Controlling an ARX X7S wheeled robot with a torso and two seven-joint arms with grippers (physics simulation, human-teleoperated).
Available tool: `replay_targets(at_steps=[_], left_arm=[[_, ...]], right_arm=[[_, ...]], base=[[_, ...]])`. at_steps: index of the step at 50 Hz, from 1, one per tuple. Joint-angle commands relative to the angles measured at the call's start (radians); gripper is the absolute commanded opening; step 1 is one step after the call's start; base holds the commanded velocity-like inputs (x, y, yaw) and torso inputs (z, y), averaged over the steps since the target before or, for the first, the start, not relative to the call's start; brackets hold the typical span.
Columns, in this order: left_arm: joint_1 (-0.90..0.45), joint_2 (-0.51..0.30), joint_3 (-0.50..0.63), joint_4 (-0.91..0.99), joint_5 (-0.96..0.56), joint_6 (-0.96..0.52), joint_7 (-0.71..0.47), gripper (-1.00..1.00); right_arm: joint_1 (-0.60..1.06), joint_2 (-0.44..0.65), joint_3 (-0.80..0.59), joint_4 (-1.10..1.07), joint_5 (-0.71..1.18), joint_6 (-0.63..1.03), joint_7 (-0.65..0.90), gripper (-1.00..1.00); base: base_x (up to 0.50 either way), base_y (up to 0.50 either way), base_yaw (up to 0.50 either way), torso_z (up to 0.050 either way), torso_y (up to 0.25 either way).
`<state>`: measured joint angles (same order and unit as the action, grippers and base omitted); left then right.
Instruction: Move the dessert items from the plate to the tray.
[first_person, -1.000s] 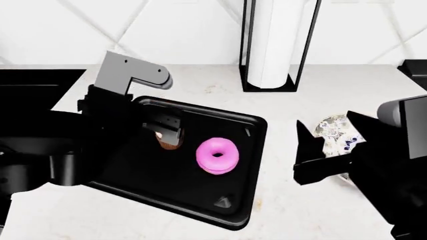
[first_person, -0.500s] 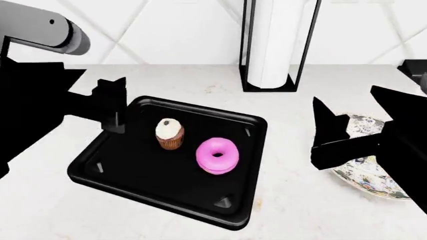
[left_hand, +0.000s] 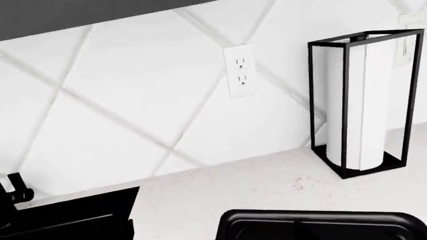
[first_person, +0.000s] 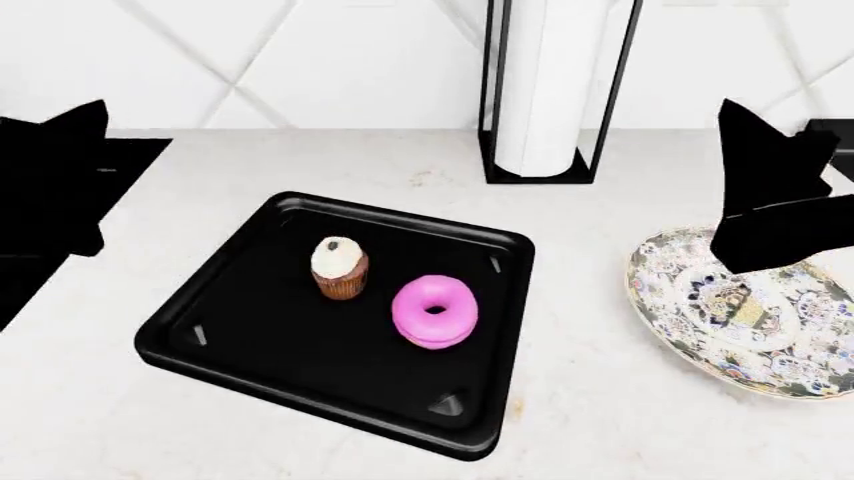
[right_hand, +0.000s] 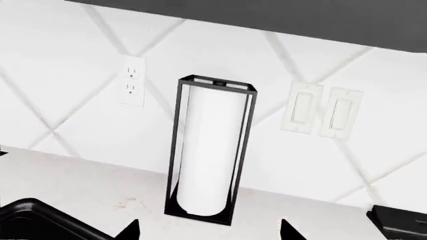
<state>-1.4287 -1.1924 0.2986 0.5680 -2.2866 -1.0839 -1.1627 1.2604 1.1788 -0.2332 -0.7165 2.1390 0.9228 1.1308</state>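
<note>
The black tray (first_person: 340, 325) is seen lying flat on the pale speckled worktop (first_person: 587, 420), in front of and to the left of the paper towel holder (first_person: 547, 90). Both dessert items are carried inside it. The cupcake (first_person: 339, 267) is stood upright near the tray's middle, and the pink donut (first_person: 435, 312) is laid flat just beside it, on the side nearer the plate, the two being apart.

The floral plate (first_person: 747, 310) is set on the worktop to the right of the tray, well apart from it, with nothing seen on its visible surface; its far edge is partly covered by the right gripper (first_person: 774, 190).

The right gripper is shown only as a black silhouette raised above the plate's far side, beside the paper towel holder. How far its fingers are parted cannot be told, and nothing is seen held in them. The left gripper (first_person: 60, 175) is likewise shown as a dark shape to the left of the tray, clear of it, and the state of its fingers cannot be told either.

In the left wrist view, the paper towel holder (left_hand: 363, 102), a wall outlet (left_hand: 240, 70) and a far edge of the tray (left_hand: 320, 226) are shown.
</note>
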Motion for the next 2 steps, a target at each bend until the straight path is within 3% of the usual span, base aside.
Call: replay_targets(at_steps=[1,2], left_arm=[[-0.027,-0.043,-0.040,0.008,-0.040,0.010,0.019,1.00],[-0.025,-0.042,-0.040,0.008,-0.039,0.011,0.020,1.00]], right_arm=[[0.107,0.038,-0.004,0.025,0.057,0.030,0.019,1.00],[0.099,0.042,0.002,0.022,0.053,0.028,0.015,1.00]], base=[[0.00,0.00,0.00,0.000,0.000],[0.00,0.00,0.00,0.000,0.000]])
